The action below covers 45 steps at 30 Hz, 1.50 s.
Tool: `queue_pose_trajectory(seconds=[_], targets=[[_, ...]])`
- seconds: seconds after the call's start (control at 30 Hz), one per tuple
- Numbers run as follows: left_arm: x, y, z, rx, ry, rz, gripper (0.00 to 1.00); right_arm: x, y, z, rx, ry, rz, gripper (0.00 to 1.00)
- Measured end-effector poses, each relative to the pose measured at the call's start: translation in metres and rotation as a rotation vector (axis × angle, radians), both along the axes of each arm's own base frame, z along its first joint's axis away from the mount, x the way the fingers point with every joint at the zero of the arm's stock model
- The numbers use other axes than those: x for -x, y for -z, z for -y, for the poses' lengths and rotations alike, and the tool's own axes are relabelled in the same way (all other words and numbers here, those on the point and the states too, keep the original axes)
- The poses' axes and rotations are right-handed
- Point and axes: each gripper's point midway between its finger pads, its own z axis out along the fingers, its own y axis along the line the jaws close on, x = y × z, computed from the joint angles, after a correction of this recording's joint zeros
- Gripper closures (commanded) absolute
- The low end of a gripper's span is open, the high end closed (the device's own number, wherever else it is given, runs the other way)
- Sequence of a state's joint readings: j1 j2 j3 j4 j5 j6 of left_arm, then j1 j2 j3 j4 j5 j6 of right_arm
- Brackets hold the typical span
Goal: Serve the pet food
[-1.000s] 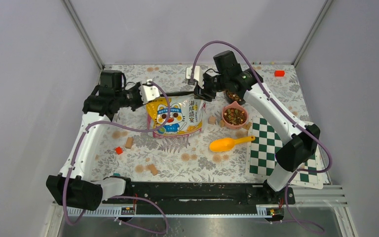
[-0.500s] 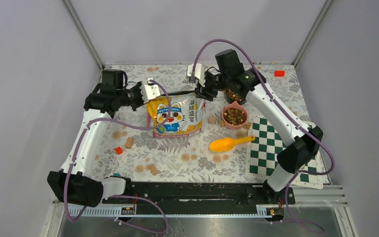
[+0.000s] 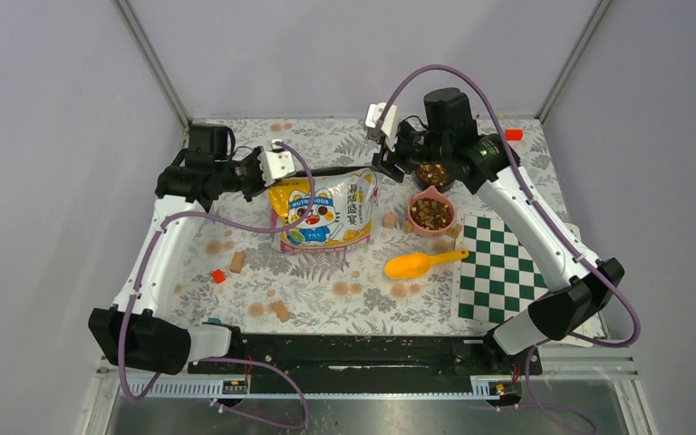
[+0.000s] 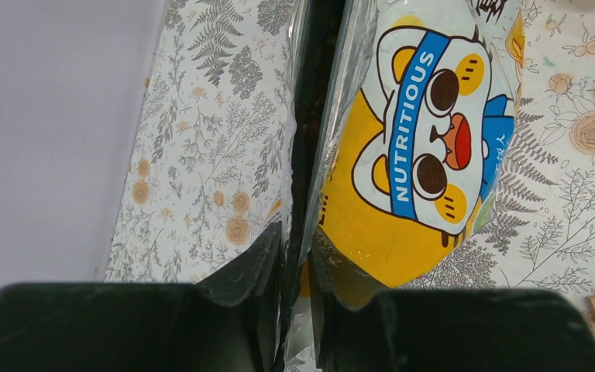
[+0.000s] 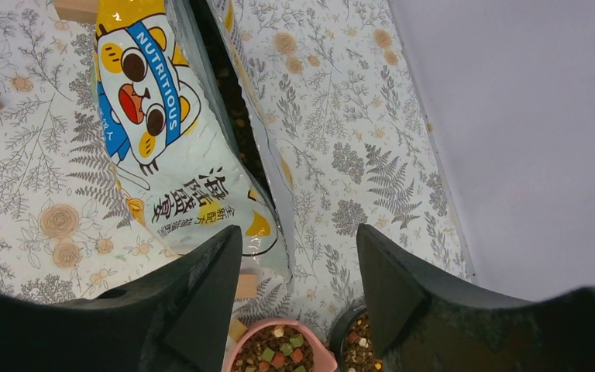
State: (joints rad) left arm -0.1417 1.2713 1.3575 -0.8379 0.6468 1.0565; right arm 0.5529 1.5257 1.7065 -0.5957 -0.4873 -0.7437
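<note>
Left wrist view shows the left gripper (image 4: 295, 267) clenched on one lip of the cat-print bag (image 4: 403, 155), the foil pinched flat between its fingers. The bag stands on the floral table (image 3: 326, 290) with its mouth facing up. The right gripper (image 5: 298, 256) is released, with nothing between its jaws, and hovers above and clear of the bag's open end.

The pet food (image 5: 236, 101) shows as dark kibble inside the slit mouth. More fills the pink bowl (image 3: 431, 213) and the dark bowl (image 3: 432, 174) just behind it.

The step in hand looks like holding the bag open for another serving. To do it well:

1. The left pinch should hold the lip raised and taut, without dragging the bag.
2. The right arm should take the yellow scoop (image 3: 421, 264) by its handle.
3. It should then enter along the slit, not across it, so kibble does not spill.
</note>
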Motion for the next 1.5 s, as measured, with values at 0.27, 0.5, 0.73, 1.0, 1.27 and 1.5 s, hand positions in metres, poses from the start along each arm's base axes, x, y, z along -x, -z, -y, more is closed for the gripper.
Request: queue_pose_trajectory(seconds=[0.27,0.5,0.73,1.0,1.27,1.5], targets=[[0.001,0.002,0.005,0.004,0.010,-0.015,1.00,-0.001,0.010,0.002,-0.001,0.022,-0.032,0.35],[0.001,0.000,0.005,0.002,0.014,-0.009,0.75,0.001,0.013,0.003,-0.009,0.031,-0.041,0.35],[-0.003,-0.001,0.010,0.011,0.019,-0.008,1.00,0.004,0.012,0.005,-0.020,0.039,-0.048,0.34],[-0.003,0.000,0.011,0.014,0.023,-0.014,0.78,0.004,0.010,0.005,-0.026,0.041,-0.042,0.34],[-0.009,-0.007,0.015,0.040,0.012,0.011,0.67,0.002,0.008,0.001,-0.059,0.045,-0.043,0.29],[-0.011,-0.008,0.024,0.057,0.032,0.014,0.69,0.000,0.000,-0.015,-0.157,0.038,-0.089,0.26]])
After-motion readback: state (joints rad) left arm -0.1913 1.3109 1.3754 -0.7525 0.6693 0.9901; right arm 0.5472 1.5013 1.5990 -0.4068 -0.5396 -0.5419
